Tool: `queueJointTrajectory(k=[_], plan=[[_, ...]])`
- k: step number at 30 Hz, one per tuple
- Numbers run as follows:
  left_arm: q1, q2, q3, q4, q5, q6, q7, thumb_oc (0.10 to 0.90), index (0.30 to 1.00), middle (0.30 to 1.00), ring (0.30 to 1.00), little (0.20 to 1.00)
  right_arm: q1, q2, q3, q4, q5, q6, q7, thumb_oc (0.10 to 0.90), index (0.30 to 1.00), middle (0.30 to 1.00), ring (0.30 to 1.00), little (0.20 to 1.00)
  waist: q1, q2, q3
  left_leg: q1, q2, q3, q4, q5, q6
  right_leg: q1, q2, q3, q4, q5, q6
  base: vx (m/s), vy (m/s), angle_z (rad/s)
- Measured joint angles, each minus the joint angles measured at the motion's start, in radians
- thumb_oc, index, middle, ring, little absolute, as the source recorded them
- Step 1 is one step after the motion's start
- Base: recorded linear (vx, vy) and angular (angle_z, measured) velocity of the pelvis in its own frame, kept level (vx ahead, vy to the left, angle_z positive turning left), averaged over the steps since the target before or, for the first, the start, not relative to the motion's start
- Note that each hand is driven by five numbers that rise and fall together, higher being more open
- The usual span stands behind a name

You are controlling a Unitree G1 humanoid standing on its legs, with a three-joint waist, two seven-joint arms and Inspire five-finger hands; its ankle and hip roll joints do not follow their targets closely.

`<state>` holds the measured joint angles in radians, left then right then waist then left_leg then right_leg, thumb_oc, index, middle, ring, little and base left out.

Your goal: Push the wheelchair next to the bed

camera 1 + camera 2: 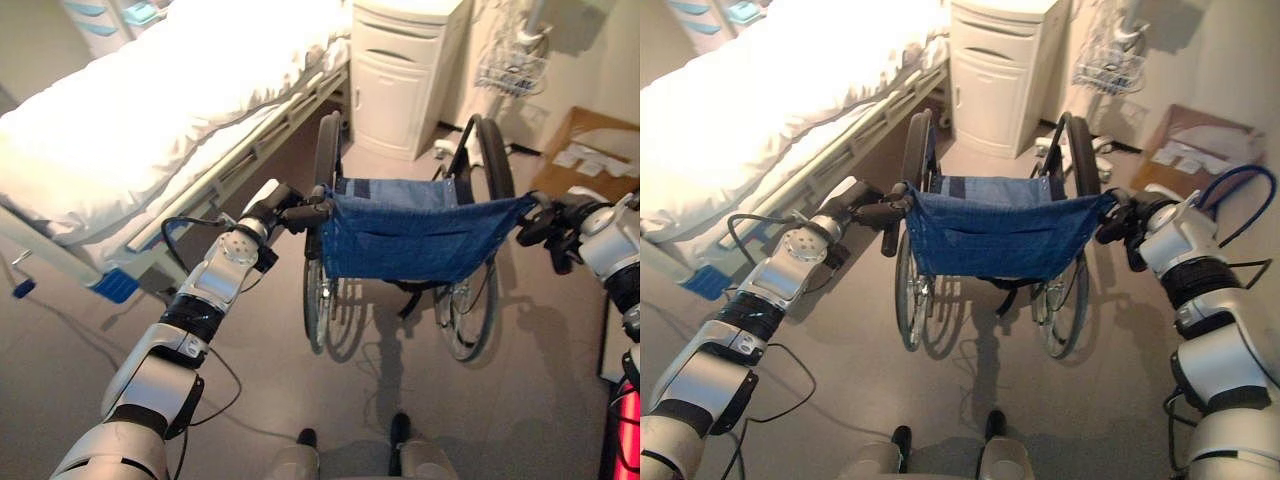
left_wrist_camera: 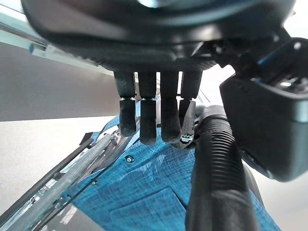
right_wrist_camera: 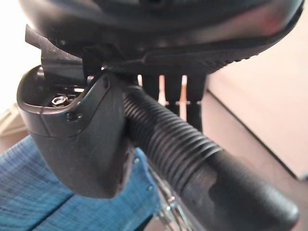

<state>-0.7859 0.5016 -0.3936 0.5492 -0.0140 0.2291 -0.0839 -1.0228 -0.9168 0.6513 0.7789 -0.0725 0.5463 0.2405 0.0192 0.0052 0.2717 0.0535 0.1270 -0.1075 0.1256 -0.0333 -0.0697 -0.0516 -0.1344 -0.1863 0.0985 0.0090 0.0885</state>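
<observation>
- The wheelchair with the blue fabric backrest [image 1: 420, 235] stood on the floor beside the white-sheeted hospital bed [image 1: 140, 110].
- The left hand [image 1: 283, 208] and right hand [image 1: 1127, 222] each clenched a black ribbed push handle [image 3: 192, 159].
- A white bedside cabinet [image 1: 400, 70] stood beyond.

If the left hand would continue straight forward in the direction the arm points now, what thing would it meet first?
Probably the left wheel of the wheelchair. The left hand holds the left push handle, and the wheel stands just ahead of it, with the bed rail close beside. Depth is unclear.
</observation>
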Motion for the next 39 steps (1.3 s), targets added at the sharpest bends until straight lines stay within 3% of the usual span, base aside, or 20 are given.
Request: queueJointTrajectory(k=[3,8,12,15,17,19,21,24,27,29,31,33,36,38,39], plan=[[-0.009,-0.027,-0.003,0.003,-0.002,0.0,0.021,0.4,0.3,0.3,0.3,0.3,-0.015,-0.016,0.011,0.012,0.0,-0.001,-0.025,0.4,0.3,0.3,0.3,0.3,-0.003,0.019,-0.006,0.004,0.011,0.002,-0.04,0.029,-0.044,0.002,0.009,-0.019,-0.006,-0.004,0.001,0.15,-0.138,0.19],[-0.006,-0.02,-0.001,0.015,-0.002,0.013,0.049,0.4,0.3,0.3,0.3,0.3,-0.014,0.01,0.024,0.012,0.003,-0.001,-0.023,0.4,0.3,0.3,0.3,0.3,-0.018,0.022,-0.007,0.034,0.032,0.003,-0.064,0.048,-0.073,0.031,0.03,-0.022,-0.012,-0.016,-0.007,0.17,-0.165,0.07],[-0.004,-0.032,0.0,0.045,0.001,0.025,0.052,0.4,0.3,0.3,0.3,0.3,-0.009,0.025,0.026,0.012,0.001,-0.001,-0.021,0.4,0.3,0.3,0.3,0.3,-0.064,0.026,-0.012,0.013,0.037,0.033,-0.06,0.092,-0.093,0.053,0.031,-0.071,-0.017,-0.029,-0.019,0.09,-0.139,0.41],[-0.006,-0.049,-0.001,0.059,0.001,0.025,0.06,0.4,0.3,0.3,0.3,0.3,-0.005,0.024,0.024,0.013,-0.002,-0.001,-0.021,0.4,0.3,0.3,0.3,0.3,-0.097,0.018,-0.023,-0.002,0.032,0.089,-0.129,0.226,-0.093,0.044,0.03,-0.103,-0.011,-0.054,-0.039,0.14,-0.162,0.66],[0.002,-0.057,-0.002,0.071,0.003,0.025,0.06,0.4,0.3,0.3,0.3,0.3,0.006,0.03,0.025,0.022,-0.01,-0.001,-0.021,0.4,0.3,0.3,0.3,0.3,-0.089,0.011,-0.032,-0.032,0.032,0.097,-0.092,0.269,-0.096,0.045,0.028,-0.108,-0.008,-0.066,-0.058,0.28,-0.231,0.35],[0.034,-0.055,-0.019,0.069,0.003,0.025,0.059,0.4,0.3,0.3,0.3,0.3,0.019,0.055,0.031,0.044,-0.04,-0.009,-0.023,0.4,0.3,0.3,0.3,0.3,-0.057,0.002,-0.046,-0.077,0.023,0.079,-0.002,0.247,-0.098,0.055,0.033,-0.107,-0.012,-0.074,-0.073,0.23,-0.162,-0.15],[0.091,-0.052,-0.043,0.038,0.002,0.028,0.044,0.4,0.3,0.3,0.3,0.3,0.045,0.054,0.057,0.052,-0.048,-0.022,-0.025,0.4,0.3,0.3,0.3,0.3,-0.013,-0.005,-0.054,-0.135,-0.072,0.07,0.098,0.176,-0.064,0.098,0.038,-0.092,-0.04,-0.073,-0.088,0.31,-0.177,-0.23],[0.133,-0.039,-0.055,-0.007,-0.003,0.02,0.027,0.4,0.3,0.3,0.3,0.3,0.073,0.045,0.064,0.052,-0.047,-0.033,-0.03,0.4,0.3,0.3,0.3,0.3,0.05,0.002,-0.055,-0.222,-0.158,0.142,0.058,0.169,-0.054,0.114,0.067,-0.092,-0.046,-0.084,-0.109,0.36,-0.076,-0.38],[0.173,0.014,-0.06,-0.044,-0.036,-0.004,-0.013,0.4,0.3,0.3,0.3,0.3,0.095,0.051,0.066,0.057,-0.046,-0.069,-0.028,0.4,0.3,0.3,0.3,0.3,0.144,0.063,-0.063,-0.286,-0.161,0.207,-0.047,0.175,-0.055,0.163,0.151,-0.114,-0.065,-0.079,-0.142,0.37,0.041,-0.94],[0.204,0.062,-0.054,-0.067,-0.041,-0.013,-0.04,0.4,0.3,0.3,0.3,0.3,0.096,0.08,0.069,0.059,-0.046,-0.092,-0.019,0.4,0.3,0.3,0.3,0.3,0.179,0.076,-0.067,-0.317,-0.157,0.304,-0.006,0.172,-0.049,0.193,0.176,-0.135,-0.078,-0.077,-0.148,0.33,0.135,-1.03],[0.203,0.102,-0.051,-0.063,-0.042,-0.015,-0.05,0.4,0.3,0.3,0.3,0.3,0.095,0.109,0.069,0.06,-0.046,-0.093,-0.02,0.4,0.3,0.3,0.3,0.3,0.184,0.059,-0.068,-0.317,-0.158,0.378,0.065,0.153,-0.02,0.21,0.173,-0.147,-0.081,-0.09,-0.147,0.31,0.077,-0.37],[0.167,0.123,-0.049,-0.015,-0.075,-0.02,-0.064,0.4,0.3,0.3,0.3,0.3,0.092,0.151,0.061,0.093,-0.044,-0.094,-0.021,0.4,0.3,0.3,0.3,0.3,0.172,0.023,-0.075,-0.272,-0.171,0.363,0.081,0.1,0.058,0.217,0.172,-0.185,-0.042,-0.144,-0.138,0.37,0.059,0.24],[0.104,0.119,-0.05,0.021,-0.074,-0.028,-0.071,0.4,0.3,0.3,0.3,0.3,0.094,0.171,0.027,0.132,-0.035,-0.094,-0.021,0.4,0.3,0.3,0.3,0.3,0.16,-0.019,-0.078,-0.252,-0.171,0.359,0.073,0.084,0.082,0.195,0.168,-0.212,0.029,-0.215,-0.112,0.3,0.064,0.41],[0.091,0.114,-0.047,0.023,-0.074,-0.031,-0.065,0.4,0.3,0.3,0.3,0.3,0.1,0.174,0.013,0.14,-0.035,-0.094,-0.022,0.4,0.3,0.3,0.3,0.3,0.158,-0.023,-0.085,-0.222,-0.174,0.35,0.033,0.074,0.098,0.185,0.169,-0.217,0.102,-0.262,-0.083,0.31,0.033,0.14],[0.08,0.086,-0.046,0.054,-0.073,-0.04,-0.062,0.4,0.3,0.3,0.3,0.3,0.119,0.171,-0.01,0.14,-0.036,-0.096,-0.025,0.4,0.3,0.3,0.3,0.3,0.155,-0.011,-0.09,-0.197,-0.189,0.297,0.01,0.112,0.169,0.162,0.169,-0.168,0.215,-0.292,-0.034,0.27,-0.007,0.19]])
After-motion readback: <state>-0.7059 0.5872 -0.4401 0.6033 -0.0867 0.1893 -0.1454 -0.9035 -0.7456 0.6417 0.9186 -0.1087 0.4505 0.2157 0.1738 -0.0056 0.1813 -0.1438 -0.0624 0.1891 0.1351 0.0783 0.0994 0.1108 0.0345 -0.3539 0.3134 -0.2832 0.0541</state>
